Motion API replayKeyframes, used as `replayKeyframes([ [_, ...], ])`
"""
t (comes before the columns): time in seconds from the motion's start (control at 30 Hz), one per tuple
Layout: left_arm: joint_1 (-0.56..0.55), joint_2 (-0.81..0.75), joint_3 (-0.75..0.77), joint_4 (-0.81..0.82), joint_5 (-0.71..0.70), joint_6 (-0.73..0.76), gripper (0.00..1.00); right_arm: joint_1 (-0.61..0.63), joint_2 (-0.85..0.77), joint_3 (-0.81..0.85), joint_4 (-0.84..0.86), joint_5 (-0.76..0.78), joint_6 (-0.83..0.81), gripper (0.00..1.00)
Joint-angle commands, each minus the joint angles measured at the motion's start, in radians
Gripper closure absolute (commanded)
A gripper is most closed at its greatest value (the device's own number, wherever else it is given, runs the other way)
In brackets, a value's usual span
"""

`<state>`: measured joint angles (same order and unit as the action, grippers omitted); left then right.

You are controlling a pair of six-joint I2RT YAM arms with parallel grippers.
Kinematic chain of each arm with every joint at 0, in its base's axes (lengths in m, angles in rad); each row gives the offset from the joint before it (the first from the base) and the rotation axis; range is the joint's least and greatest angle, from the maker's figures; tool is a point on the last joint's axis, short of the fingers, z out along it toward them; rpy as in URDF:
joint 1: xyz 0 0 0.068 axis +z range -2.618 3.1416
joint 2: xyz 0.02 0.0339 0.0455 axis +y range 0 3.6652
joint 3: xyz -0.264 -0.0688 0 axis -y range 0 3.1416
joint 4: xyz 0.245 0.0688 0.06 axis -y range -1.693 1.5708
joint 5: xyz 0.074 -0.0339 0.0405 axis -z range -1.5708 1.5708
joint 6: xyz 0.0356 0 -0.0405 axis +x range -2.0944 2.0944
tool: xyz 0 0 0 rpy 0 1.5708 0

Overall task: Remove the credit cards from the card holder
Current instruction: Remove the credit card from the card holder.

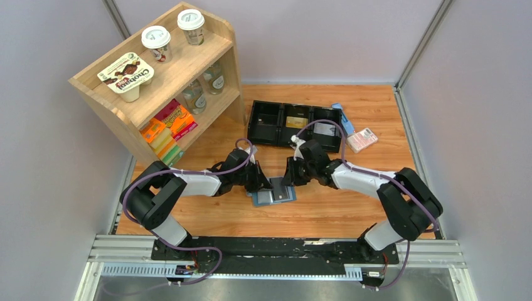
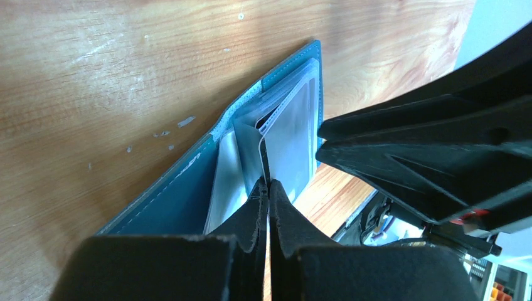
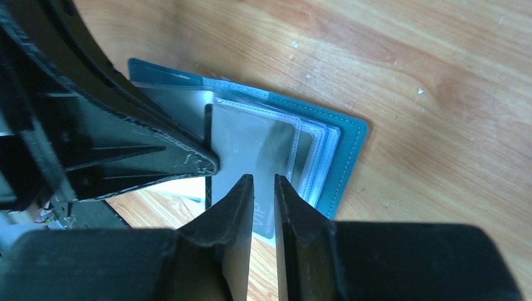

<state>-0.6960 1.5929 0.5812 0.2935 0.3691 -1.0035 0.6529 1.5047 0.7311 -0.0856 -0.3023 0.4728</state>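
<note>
square teal stitched card holder [image 1: 274, 192] lies open on the wooden table [image 1: 351, 207]; low left gripper [image 2: 268, 188] is closed tight on a glossy clear sleeve [image 2: 288, 135]; right gripper [image 3: 263, 188] hovers above, jaws narrowly apart, empty.

- Robot arms: two, one at lower left [image 1: 188, 185] and one at lower right [image 1: 364, 179].
- Card holder [image 1: 274, 192]: one, teal, in the middle. The clear sleeves [image 3: 313, 150] inside it are several; the exact number cannot be told.
- Black tray [image 1: 281, 125]: one, with three compartments.
- Cards in the tray: two, one gold [image 1: 297, 121] and one whitish-silver [image 1: 324, 129].
- Wooden shelf [image 1: 179, 63]: one, at upper left.
- Cups with lids: two [image 1: 156, 41] [image 1: 191, 24].
- Yogurt pack [image 1: 127, 75]: one.
- Glass bottles: two [image 1: 194, 97] [image 1: 215, 76].
- Coloured boxes [image 1: 175, 118]: at least four.
- Pink-white packet [image 1: 362, 139]: one.
- Small blue item [image 1: 344, 118]: one.
</note>
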Motion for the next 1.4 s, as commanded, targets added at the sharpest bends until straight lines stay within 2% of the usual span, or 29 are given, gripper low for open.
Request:
replayKeyframes([
  [0.0,0.004,-0.002,0.019,-0.043,-0.006,0.037,1.0,-0.004,0.049,-0.002,0.066,-0.031,-0.01,0.81],
  [0.17,0.004,-0.013,-0.003,-0.05,-0.038,0.008,0.99,-0.004,0.074,-0.071,0.076,-0.005,0.006,0.87],
  [0.27,0.004,-0.027,-0.02,-0.051,-0.061,-0.023,0.92,-0.004,0.075,-0.108,0.11,0.015,0.023,0.89],
  [0.33,0.004,-0.037,-0.037,-0.041,-0.071,-0.043,0.85,-0.004,0.069,-0.133,0.118,0.031,0.035,0.9],
  [0.53,0.004,-0.033,-0.089,0.087,-0.049,-0.124,0.75,-0.004,0.057,-0.163,0.127,0.06,0.066,0.92],
  [0.73,0.001,-0.008,-0.113,0.182,-0.016,-0.179,0.73,-0.004,0.051,-0.171,0.142,0.068,0.098,0.92],
  [0.9,-0.008,-0.013,-0.107,0.196,-0.016,-0.182,0.74,-0.004,0.054,-0.17,0.145,0.066,0.102,0.92],
  [1.2,-0.008,-0.053,-0.135,0.193,-0.038,-0.198,0.99,-0.01,0.057,-0.17,0.139,0.08,0.105,0.92],
  [1.37,-0.008,-0.068,-0.147,0.203,-0.042,-0.199,1.0,-0.022,0.06,-0.176,0.145,0.075,0.11,0.92],
])
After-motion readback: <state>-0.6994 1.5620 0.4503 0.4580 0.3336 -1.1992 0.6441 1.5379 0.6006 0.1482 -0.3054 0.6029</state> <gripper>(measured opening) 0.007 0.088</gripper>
